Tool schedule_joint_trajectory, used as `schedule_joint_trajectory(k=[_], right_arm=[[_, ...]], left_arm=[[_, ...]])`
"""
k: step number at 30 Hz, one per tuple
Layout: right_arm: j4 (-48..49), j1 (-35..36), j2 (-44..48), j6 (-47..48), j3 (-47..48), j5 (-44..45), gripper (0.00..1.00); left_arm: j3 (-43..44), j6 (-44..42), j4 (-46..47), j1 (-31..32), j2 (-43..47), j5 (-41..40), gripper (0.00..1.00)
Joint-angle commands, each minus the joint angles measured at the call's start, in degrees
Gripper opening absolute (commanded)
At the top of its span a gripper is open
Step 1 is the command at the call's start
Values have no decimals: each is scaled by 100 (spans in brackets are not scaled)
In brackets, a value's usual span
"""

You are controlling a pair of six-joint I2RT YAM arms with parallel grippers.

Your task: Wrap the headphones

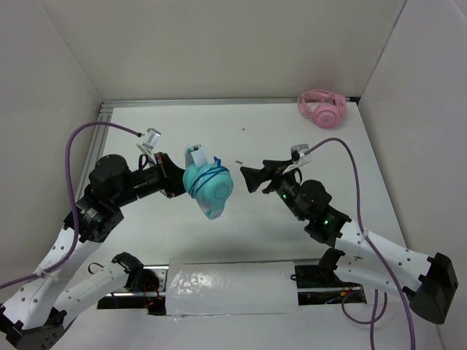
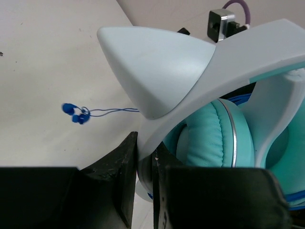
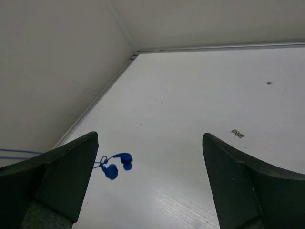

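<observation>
The teal headphones (image 1: pixel 206 187) hang above the table, held by their pale headband (image 2: pixel 157 71). My left gripper (image 2: pixel 145 143) is shut on that band, just left of the ear cups (image 1: pixel 179 182). The thin blue cable (image 1: pixel 209 175) runs in loops round an ear cup. Its small blue plug end (image 3: pixel 114 165) dangles free beyond the cups (image 2: pixel 76 113). My right gripper (image 3: pixel 150 138) stands wide open to the right of the headphones (image 1: pixel 244 179), with nothing between its fingers and the plug just inside its left finger.
Pink headphones (image 1: pixel 321 108) lie in the far right corner. White walls close in the table on the left, back and right. A white padded cover (image 1: pixel 232 286) lies between the arm bases at the near edge.
</observation>
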State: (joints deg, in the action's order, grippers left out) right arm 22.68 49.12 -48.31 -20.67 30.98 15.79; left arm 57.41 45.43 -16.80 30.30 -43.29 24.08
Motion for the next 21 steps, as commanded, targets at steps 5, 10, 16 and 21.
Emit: schedule_joint_trajectory(k=[5, 10, 16, 21], right_arm=[[-475, 369, 393, 536, -258, 205, 100], [-213, 659, 340, 1406, -522, -260, 100], [281, 704, 305, 1733, -796, -1280, 100], [211, 730, 472, 1514, -822, -843, 100]], left_arm=[[525, 238, 379, 11, -30, -105, 0], [587, 414, 274, 11, -136, -421, 0], [482, 502, 344, 11, -22, -421, 0], [508, 449, 317, 11, 40, -316, 0]])
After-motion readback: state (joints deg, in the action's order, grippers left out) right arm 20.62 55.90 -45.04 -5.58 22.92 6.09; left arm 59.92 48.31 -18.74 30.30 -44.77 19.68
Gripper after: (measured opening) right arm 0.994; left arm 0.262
